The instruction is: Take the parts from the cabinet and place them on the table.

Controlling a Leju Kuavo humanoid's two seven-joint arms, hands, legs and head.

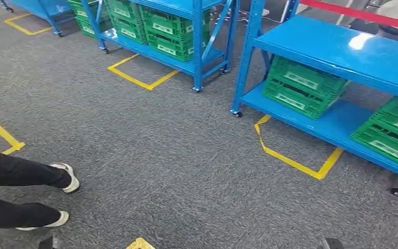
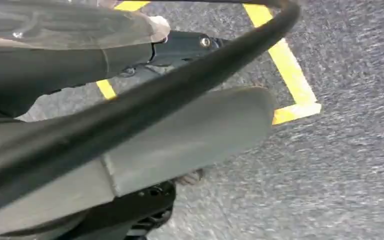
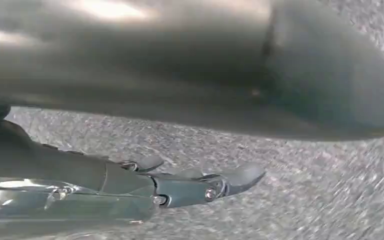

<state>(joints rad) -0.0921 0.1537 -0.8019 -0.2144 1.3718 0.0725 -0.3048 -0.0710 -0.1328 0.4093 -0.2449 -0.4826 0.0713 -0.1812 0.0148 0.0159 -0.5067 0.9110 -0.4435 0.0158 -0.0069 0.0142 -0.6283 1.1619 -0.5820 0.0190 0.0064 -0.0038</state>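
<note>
A blue rack [image 1: 342, 52] stands at the right in the head view, with green crates [image 1: 303, 85] on its lower shelf and a bare top shelf. A second blue rack [image 1: 194, 62] further back holds more green crates [image 1: 158, 26]. In the left wrist view my left hand [image 2: 190, 135] hangs over grey carpet, its thumb and darker fingers [image 2: 130, 40] apart with nothing between them. My right hand [image 3: 130, 190] also hangs above the carpet, its fingers [image 3: 230, 180] stretched out away from the thick thumb [image 3: 230, 65], holding nothing.
A person's legs in black trousers and white shoes [image 1: 65, 179] stand at the left on the grey carpet. Yellow tape outlines [image 1: 295, 161] mark the floor in front of the racks. A black cable [image 2: 220, 60] crosses the left wrist view. The racks stand on small wheels [image 1: 236, 113].
</note>
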